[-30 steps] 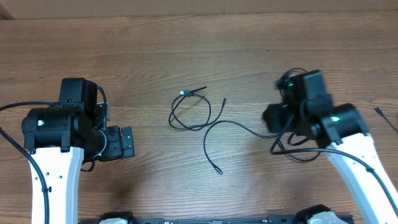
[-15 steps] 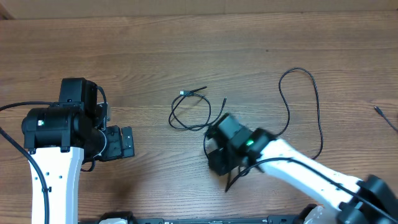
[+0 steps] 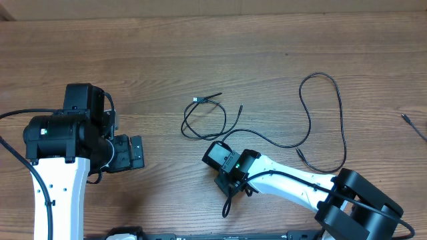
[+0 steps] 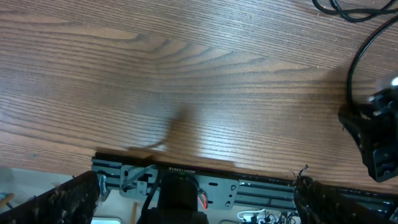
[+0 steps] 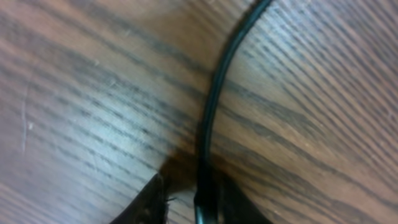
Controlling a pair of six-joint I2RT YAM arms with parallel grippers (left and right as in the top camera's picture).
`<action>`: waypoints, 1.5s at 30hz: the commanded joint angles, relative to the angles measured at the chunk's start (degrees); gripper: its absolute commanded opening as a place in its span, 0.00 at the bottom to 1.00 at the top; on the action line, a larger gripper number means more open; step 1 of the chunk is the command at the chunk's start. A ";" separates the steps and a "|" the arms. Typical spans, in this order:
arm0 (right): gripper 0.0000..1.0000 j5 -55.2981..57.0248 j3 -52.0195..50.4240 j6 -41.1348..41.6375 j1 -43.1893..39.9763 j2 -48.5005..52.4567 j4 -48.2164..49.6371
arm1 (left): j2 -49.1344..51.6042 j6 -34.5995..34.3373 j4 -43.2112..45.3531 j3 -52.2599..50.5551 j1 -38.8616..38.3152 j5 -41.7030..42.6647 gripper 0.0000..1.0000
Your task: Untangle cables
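Observation:
A long thin black cable [image 3: 308,113] runs from the table's middle to a big loop at the right. A second cable [image 3: 203,125] lies coiled at the centre. My right gripper [image 3: 229,182] is low over the long cable's near end. In the right wrist view that cable [image 5: 214,99] runs between the jaws [image 5: 193,200], which are nearly together around it at the table surface. My left gripper [image 3: 137,153] is open and empty at the left, far from the cables; its view shows the fingers [image 4: 198,199] spread wide.
Another thin cable end [image 3: 413,127] pokes in at the right edge. The left wrist view shows the table's front edge with a metal rail [image 4: 261,190] below it, and the right arm's gripper [image 4: 373,137] at its right side.
My right arm swung from the far right to the table's middle and came down over the long cable's near end. The cable's right-hand loop now lies uncovered. The left arm has not moved.

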 commanded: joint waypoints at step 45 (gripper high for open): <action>0.04 -7.67 3.23 -0.48 -58.58 -21.99 -14.69 | 0.20 1.29 0.02 0.70 0.42 0.42 1.00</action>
